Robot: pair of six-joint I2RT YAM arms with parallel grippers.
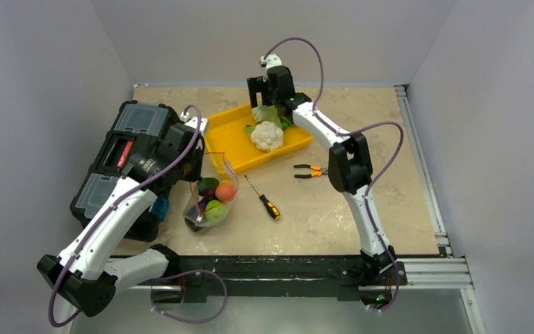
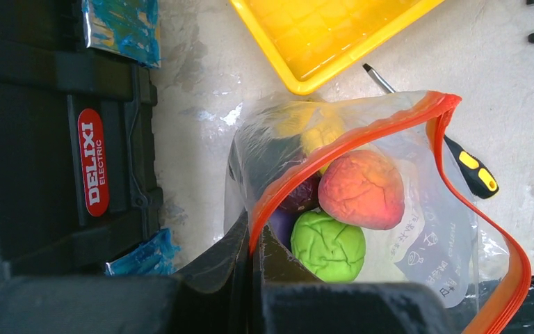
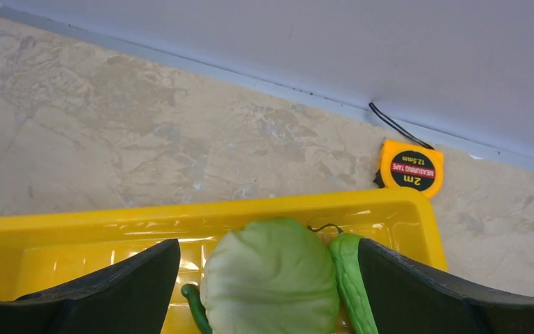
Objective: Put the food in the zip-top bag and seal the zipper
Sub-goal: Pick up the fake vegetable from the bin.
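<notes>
The clear zip-top bag [image 1: 211, 202] stands open on the table beside the toolbox. My left gripper [image 2: 256, 233] is shut on its red-orange zipper strip [image 2: 361, 133] and holds the mouth open. Inside lie an orange-red fruit [image 2: 361, 189], a green lime [image 2: 328, 245], a purple eggplant [image 2: 297, 199] and yellow corn [image 2: 318, 133]. My right gripper [image 3: 268, 245] is open, its fingers on either side of the pale green cabbage [image 3: 271, 285] at the far end of the yellow tray [image 3: 111, 224]. The white cauliflower [image 1: 267, 136] lies in the tray [image 1: 240, 158] too.
A black toolbox [image 1: 122, 156] stands left of the bag. A screwdriver [image 1: 264, 199] and orange-handled pliers [image 1: 311, 171] lie right of the bag. A slim green vegetable [image 3: 351, 278] lies against the cabbage. A yellow tape measure [image 3: 410, 167] sits by the back wall.
</notes>
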